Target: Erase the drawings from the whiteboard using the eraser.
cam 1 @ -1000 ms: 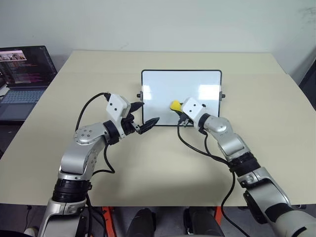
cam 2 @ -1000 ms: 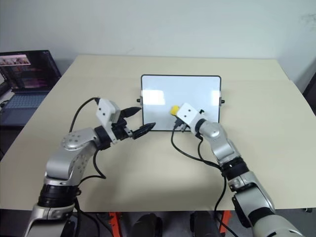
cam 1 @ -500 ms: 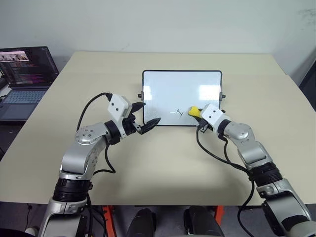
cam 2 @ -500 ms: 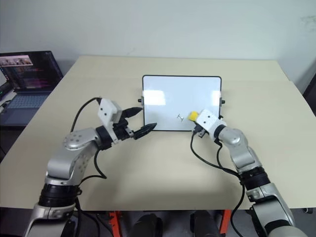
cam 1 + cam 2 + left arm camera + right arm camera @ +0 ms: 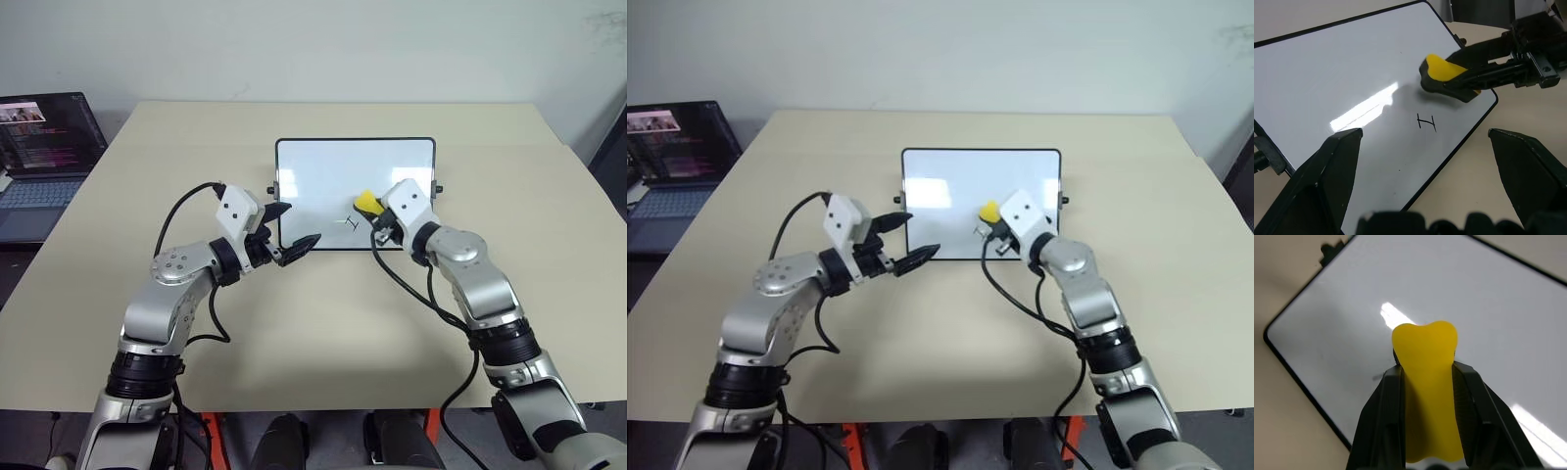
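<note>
- Propped at a tilt on the beige table (image 5: 323,333), the whiteboard (image 5: 323,171) sits mid-table with its long axis running left to right, bare tabletop on every side and the laptop (image 5: 44,152) well apart at the far left edge.
- The left gripper (image 5: 289,230) hangs just off the board's near left corner, its two fingers spread apart and holding nothing.
- The right gripper (image 5: 375,217) is clamped on the eraser (image 5: 366,203), which it holds over the board's near right part, close above the surface; contact cannot be told.
- Of the drawings, one small remnant mark (image 5: 1426,122) is left, near the board's near edge; the rest of the white surface looks clean.
- That mark lies just beside the eraser, toward the robot's left and slightly nearer the board's front frame, so the right arm is clearly the nearer one.
- The coming stroke looks like a short sweep leftward and slightly toward the robot, with little room before the black frame, so overshoot risks catching the edge.
</note>
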`<state>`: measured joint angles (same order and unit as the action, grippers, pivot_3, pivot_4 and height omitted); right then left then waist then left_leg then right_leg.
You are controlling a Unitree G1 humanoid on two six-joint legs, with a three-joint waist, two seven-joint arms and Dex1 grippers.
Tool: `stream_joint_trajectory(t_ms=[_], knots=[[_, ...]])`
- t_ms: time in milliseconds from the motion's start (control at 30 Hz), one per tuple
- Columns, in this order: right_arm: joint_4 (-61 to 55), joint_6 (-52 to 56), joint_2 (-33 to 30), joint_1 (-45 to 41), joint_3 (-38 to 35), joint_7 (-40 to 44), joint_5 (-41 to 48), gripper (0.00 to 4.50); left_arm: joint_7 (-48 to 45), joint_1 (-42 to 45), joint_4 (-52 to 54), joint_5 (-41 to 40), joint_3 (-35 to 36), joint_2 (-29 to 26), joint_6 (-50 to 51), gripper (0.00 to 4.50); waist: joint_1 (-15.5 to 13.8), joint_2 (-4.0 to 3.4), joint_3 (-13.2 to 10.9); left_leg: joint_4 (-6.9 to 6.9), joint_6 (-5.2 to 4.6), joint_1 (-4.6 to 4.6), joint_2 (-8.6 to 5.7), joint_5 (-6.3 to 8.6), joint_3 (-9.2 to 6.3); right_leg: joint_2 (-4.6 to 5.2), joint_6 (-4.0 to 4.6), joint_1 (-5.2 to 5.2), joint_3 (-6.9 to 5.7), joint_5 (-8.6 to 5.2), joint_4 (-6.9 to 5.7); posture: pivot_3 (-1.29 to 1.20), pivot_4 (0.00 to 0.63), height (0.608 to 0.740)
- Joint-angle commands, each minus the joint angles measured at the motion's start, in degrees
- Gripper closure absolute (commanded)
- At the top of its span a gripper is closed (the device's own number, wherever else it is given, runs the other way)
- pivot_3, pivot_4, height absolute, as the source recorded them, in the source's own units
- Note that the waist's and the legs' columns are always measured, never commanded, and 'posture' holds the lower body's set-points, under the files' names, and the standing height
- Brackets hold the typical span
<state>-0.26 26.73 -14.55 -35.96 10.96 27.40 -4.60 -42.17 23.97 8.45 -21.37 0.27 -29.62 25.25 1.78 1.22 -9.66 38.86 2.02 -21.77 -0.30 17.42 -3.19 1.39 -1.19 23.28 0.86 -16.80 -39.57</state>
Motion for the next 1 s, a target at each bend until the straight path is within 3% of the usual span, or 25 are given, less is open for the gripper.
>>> stream_joint_trajectory(t_ms=[33, 467, 767, 1000], knots=[[1.06, -2.04, 2.29, -1.59, 1.66, -1.54, -0.62, 3.44, -0.3, 1.23, 1.95, -0.2, 0.43, -0.44, -0.24, 0.0, 0.0, 0.0, 0.0, 0.0, 0.0, -0.01, 0.0, 0.0, 0.0, 0.0, 0.0, 0.0, 0.0, 0.0, 0.01, 0.0, 0.15, 0.74], [25.4, -17.08, 3.79, -5.46, 5.3, -5.05, -5.62, 3.44, 0.86, -0.41, 3.97, -0.46, 1.75, -1.15, 0.75, 0.0, 0.19, -0.01, 0.0, 0.01, 0.0, 0.28, 0.0, 0.0, 0.1, -0.01, 0.02, -0.12, 0.09, 0.02, -0.23, 0.0, 0.15, 0.74], [25.01, -17.85, 0.64, -3.76, 4.3, -3.7, -6.22, 3.44, 1.37, -0.66, 4.4, -0.56, 1.88, -1.07, 0.91, 0.0, -0.12, -0.02, -0.02, -0.02, -0.01, 0.97, 0.0, -0.01, -0.02, -0.03, 0.11, -0.9, -0.02, 0.1, -0.18, 0.0, 0.15, 0.74], [21.64, -16.35, -4.24, -0.69, 3.16, -2.49, -6.17, 3.44, 0.92, 0.47, 2.79, -0.33, 1.24, -0.57, 0.21, 0.0, -0.35, -0.02, -0.02, -0.03, -0.03, 0.94, -0.03, 0.0, -0.07, -0.01, -0.03, -1.07, -0.04, 0.18, 0.23, 0.0, 0.15, 0.74]])
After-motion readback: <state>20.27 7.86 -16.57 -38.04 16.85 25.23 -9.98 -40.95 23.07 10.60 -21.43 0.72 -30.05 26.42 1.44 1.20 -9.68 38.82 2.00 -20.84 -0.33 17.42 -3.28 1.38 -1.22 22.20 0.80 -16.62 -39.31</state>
